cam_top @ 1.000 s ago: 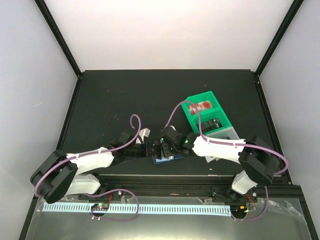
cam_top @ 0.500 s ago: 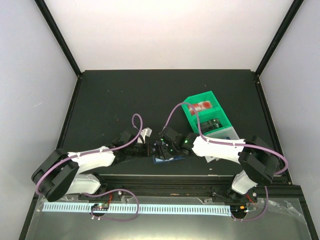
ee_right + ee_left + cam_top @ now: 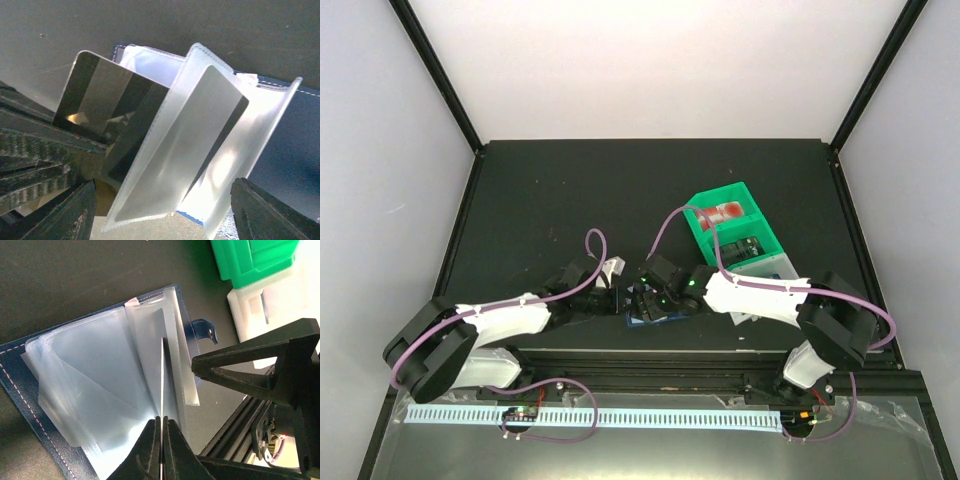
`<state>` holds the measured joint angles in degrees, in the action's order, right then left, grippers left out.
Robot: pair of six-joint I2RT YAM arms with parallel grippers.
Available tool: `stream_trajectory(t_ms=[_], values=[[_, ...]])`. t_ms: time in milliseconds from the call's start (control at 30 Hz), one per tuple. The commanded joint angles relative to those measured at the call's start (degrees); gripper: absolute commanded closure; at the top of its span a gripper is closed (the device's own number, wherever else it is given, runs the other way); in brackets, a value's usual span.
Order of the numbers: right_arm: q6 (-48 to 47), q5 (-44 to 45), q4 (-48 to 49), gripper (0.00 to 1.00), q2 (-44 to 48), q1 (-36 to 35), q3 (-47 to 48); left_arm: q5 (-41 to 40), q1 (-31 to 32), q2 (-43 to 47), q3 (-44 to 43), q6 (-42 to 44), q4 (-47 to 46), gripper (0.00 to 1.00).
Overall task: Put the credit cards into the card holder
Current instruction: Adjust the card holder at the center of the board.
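The card holder (image 3: 642, 320) lies open near the table's front edge, its navy cover (image 3: 20, 375) down and its clear sleeves (image 3: 100, 375) fanned upward. My left gripper (image 3: 162, 421) is shut on a credit card (image 3: 163, 375), seen edge-on among the sleeves. In the right wrist view that dark-striped card (image 3: 107, 100) stands beside a raised sleeve (image 3: 185, 145) with another card inside. My right gripper (image 3: 165, 220) is wide open, with a finger on either side of that sleeve and not touching it. Both grippers (image 3: 620, 298) (image 3: 642, 298) meet over the card holder.
A green bin (image 3: 752, 222) holding a red-and-white card (image 3: 725, 212) stands at the back right of the wallet, with a white bin (image 3: 772, 268) just in front of it. The black rail of the table's front edge (image 3: 235, 425) runs close by.
My right gripper has opened wide around the sleeve. My left gripper has stayed shut on the card and edged slightly toward the wallet.
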<state>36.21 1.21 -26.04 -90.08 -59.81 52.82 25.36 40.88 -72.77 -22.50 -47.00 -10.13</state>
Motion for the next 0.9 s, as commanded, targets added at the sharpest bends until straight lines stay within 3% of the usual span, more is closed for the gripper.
stream_trajectory(t_ms=[0,400,867], values=[[1.94,4.87,-1.94,0.26,-1.57,-0.39,1.82,0.45,0.85,0.00,-1.84,1.21,-0.94,0.99],[7.43,17.03,-10.45,0.43,-0.69,-0.35,2.15,0.19,0.95,-0.26,-1.93,1.20,-1.21,0.98],[10.26,29.61,-18.79,0.50,-4.02,0.25,5.92,-1.97,0.95,-4.30,-2.99,1.58,2.09,0.98]])
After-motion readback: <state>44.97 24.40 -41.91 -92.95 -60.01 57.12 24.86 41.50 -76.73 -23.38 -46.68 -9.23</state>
